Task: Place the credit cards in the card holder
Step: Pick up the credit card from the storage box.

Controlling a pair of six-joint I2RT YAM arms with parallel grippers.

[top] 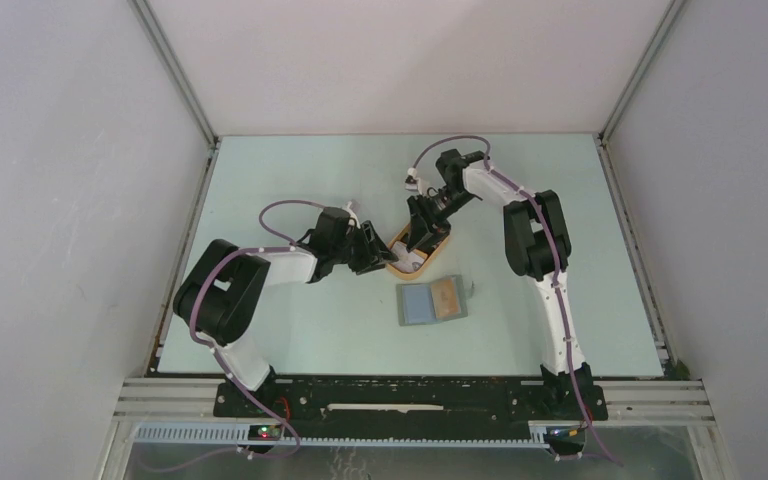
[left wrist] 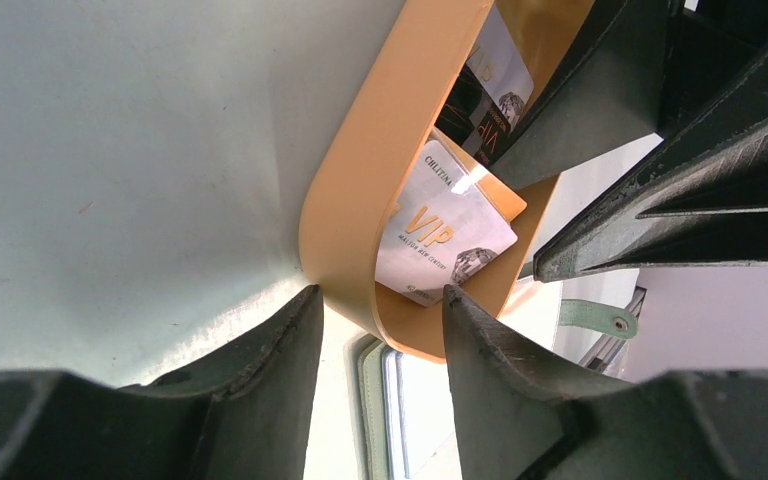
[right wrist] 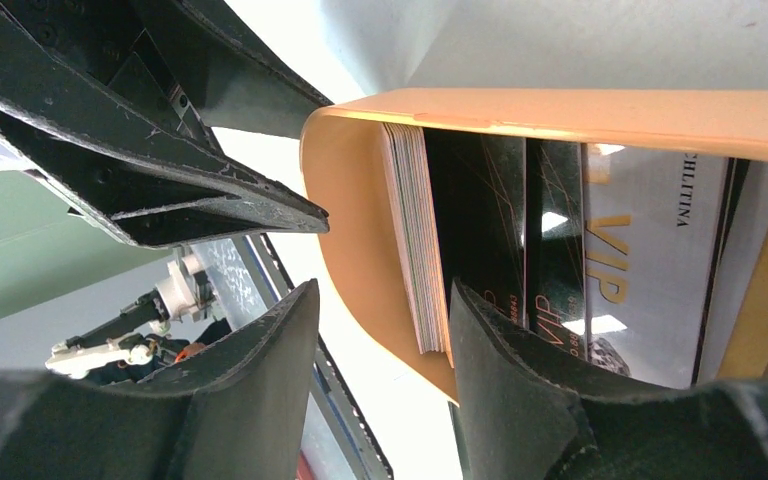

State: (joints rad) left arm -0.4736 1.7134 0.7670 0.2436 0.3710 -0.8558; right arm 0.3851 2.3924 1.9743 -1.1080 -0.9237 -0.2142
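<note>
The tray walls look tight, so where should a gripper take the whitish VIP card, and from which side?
The VIP card lies tilted in the rounded end of the tray, most edges close to the wall. So probably pinch the edge facing the tray's middle, coming from above: only it looks free for a finger to slip under.

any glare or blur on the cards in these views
left wrist: a white glare streak cuts across the whitish plastic VIP card in the orange oval plastic tray; right wrist: light patches reflect off the glossy black plastic card; top external: even light, no glare
</note>
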